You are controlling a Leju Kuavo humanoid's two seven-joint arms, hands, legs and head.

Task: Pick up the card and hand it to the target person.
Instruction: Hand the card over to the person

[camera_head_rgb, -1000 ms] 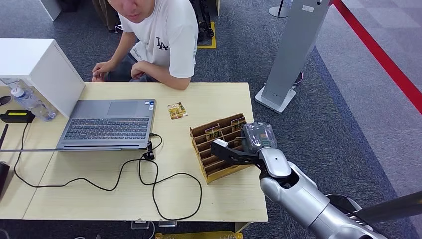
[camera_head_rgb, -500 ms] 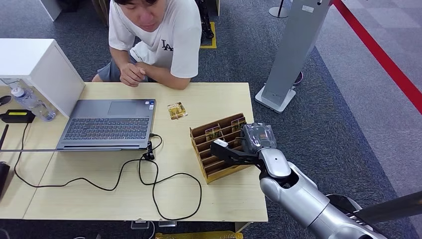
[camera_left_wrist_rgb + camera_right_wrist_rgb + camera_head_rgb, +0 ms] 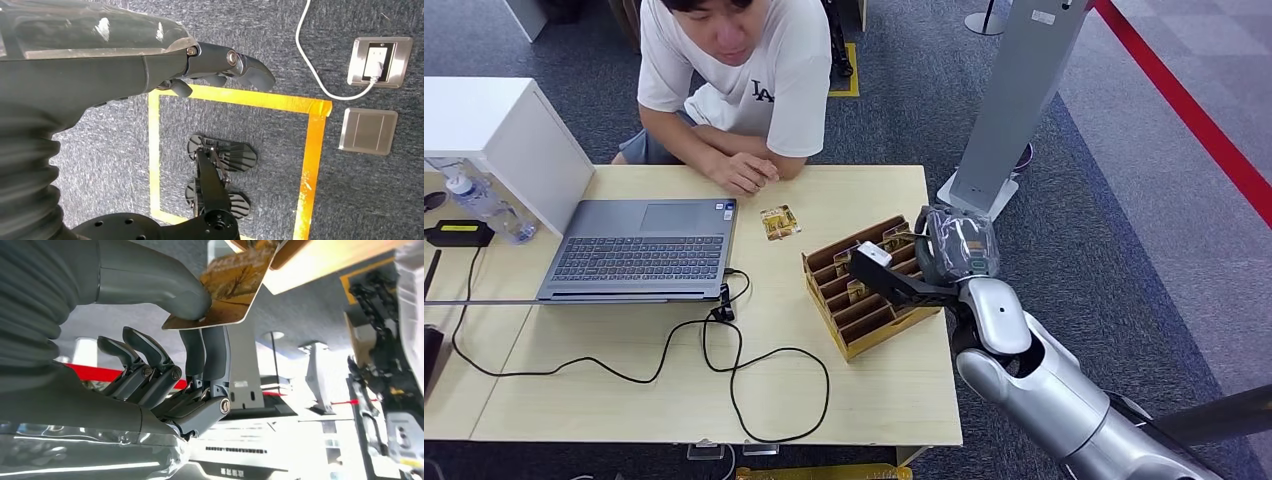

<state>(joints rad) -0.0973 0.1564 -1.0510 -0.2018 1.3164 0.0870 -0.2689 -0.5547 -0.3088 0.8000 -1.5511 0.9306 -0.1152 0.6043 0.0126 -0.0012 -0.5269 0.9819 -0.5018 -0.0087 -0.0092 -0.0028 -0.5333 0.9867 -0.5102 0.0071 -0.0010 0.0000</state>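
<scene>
pale wood-grain table [image 3: 864, 390]; tan wooden card rack [image 3: 864, 300] with slotted rows; gold-and-brown patterned card [image 3: 230, 287] pinched by the grey thumb and dark fingers of the right hand [image 3: 200, 340]; a second gold card [image 3: 779, 222] on the table; silver-grey laptop [image 3: 644, 250] with dark keys; black cable [image 3: 724, 370]; person's white shirt [image 3: 764, 70] with dark lettering; speckled grey-blue carpet [image 3: 1124, 200] crossed by a red stripe [image 3: 1194, 110]; left hand [image 3: 200, 60] dark grey above yellow floor tape [image 3: 310, 150]; silver floor outlet [image 3: 380, 60] with white cord [image 3: 315, 65].
</scene>
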